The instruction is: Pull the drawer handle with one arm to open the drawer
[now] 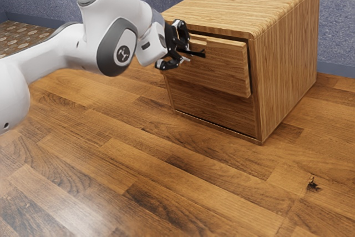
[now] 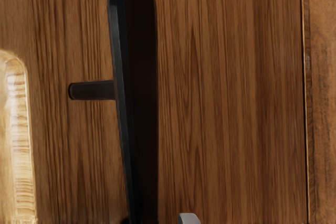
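Note:
A wooden cabinet (image 1: pixel 288 54) stands on the floor with its top drawer (image 1: pixel 222 67) pulled partway out of the body. The black bar handle (image 1: pixel 195 54) runs across the drawer front. My gripper (image 1: pixel 186 48) is at the handle's end nearest the arm, one finger above the bar and one below, open around it. In the wrist view the handle (image 2: pixel 136 103) sits close in front of the hand, joined by a short post (image 2: pixel 92 90) to the drawer front (image 2: pixel 226 103). A grey fingertip (image 2: pixel 188 217) shows beside the bar.
A lower drawer front (image 1: pixel 211 106) sits flush in the cabinet under the open one. The wood floor (image 1: pixel 166 181) spreads in front of the cabinet, with a small dark object (image 1: pixel 313 184) lying on it at the exterior view's right. Grey walls stand behind.

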Robot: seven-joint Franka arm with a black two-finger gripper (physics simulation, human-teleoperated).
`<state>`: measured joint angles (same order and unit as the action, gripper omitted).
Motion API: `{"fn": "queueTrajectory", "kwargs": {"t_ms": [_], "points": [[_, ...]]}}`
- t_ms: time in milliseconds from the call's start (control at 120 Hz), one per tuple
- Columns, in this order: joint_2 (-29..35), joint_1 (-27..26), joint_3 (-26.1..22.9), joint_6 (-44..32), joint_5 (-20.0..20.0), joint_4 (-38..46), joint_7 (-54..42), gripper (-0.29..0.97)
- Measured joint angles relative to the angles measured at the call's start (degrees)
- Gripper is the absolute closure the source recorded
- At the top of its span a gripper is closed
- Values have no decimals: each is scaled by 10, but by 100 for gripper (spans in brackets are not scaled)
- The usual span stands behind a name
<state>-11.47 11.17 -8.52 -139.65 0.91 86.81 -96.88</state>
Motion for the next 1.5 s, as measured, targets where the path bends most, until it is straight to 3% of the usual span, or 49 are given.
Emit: {"fn": "queueTrajectory", "kwargs": {"t_ms": [367, 733, 1150, 1500], "points": [[14, -1, 3, 0, -2, 13, 0, 67], [37, -1, 9, 0, -4, 42, 2, 52], [75, -2, 13, -1, -6, 87, 3, 59], [94, -3, 16, -5, -5, 113, 4, 54]]}}
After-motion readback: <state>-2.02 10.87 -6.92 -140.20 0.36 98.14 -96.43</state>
